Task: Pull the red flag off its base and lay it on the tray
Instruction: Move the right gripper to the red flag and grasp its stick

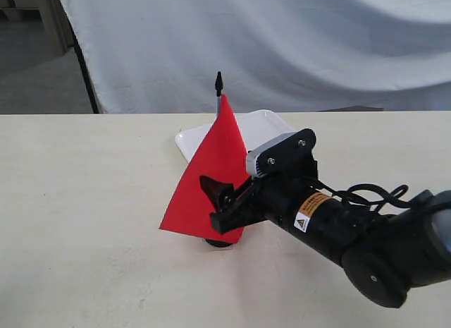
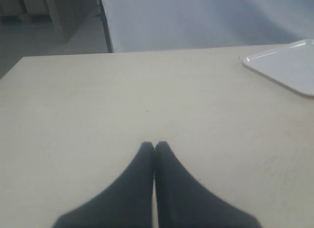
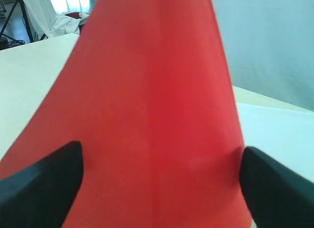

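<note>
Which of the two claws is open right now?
The right claw, spread wide at the red flag; the left claw is shut over the table.

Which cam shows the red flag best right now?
Exterior view: it shows the whole red flag, cloth and black pole tip, standing upright with the tray behind it. Right wrist view shows only red cloth filling the gap inside the open right pincer. Left wrist view shows none of it.
</note>
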Controlling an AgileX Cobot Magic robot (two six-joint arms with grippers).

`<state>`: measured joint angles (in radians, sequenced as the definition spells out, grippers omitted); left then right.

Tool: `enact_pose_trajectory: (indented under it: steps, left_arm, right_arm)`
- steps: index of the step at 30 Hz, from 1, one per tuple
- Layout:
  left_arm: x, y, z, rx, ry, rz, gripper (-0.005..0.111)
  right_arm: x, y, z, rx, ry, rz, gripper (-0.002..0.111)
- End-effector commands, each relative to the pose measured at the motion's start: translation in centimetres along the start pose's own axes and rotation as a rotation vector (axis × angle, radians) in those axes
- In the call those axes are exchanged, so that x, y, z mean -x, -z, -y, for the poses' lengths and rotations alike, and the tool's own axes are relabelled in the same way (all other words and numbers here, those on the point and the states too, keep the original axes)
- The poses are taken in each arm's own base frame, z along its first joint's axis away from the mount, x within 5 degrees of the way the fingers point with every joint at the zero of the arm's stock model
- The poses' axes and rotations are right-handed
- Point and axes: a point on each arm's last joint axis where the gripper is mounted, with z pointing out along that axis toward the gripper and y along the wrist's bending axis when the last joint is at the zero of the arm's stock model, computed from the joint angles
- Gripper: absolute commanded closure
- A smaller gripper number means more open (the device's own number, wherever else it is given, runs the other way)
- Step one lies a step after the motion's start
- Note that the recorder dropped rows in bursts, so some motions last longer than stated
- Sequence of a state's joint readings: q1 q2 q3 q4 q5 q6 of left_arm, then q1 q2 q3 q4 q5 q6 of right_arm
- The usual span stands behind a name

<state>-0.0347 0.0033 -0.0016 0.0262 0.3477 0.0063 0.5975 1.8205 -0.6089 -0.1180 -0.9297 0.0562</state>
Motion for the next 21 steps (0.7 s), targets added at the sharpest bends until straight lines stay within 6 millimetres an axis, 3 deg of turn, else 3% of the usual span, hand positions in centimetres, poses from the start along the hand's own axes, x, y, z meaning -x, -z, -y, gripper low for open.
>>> enact_pose_trajectory:
  steps: [1, 7, 18, 21]
  left_arm:
    - [0.0, 0.0, 0.0, 0.003, 0.004, 0.006, 0.107]
    - [0.0, 0.0, 0.0, 0.003, 0.004, 0.006, 0.107]
    - [0.0, 0.0, 0.0, 0.003, 0.004, 0.006, 0.107]
    - [0.0, 0.0, 0.0, 0.003, 0.004, 0.006, 0.107]
  right_arm:
    - [-0.4, -1.6, 0.1, 0.006, 0.0, 0.007, 0.027]
    - [-1.3, -2.4, 0.1, 0.006, -0.002, -0.02, 0.031]
    - [-1.6, -2.6, 0.2, 0.005, -0.002, -0.041, 0.101]
    - [-1.7, -2.6, 0.0, 0.022, 0.007, -0.046, 0.109]
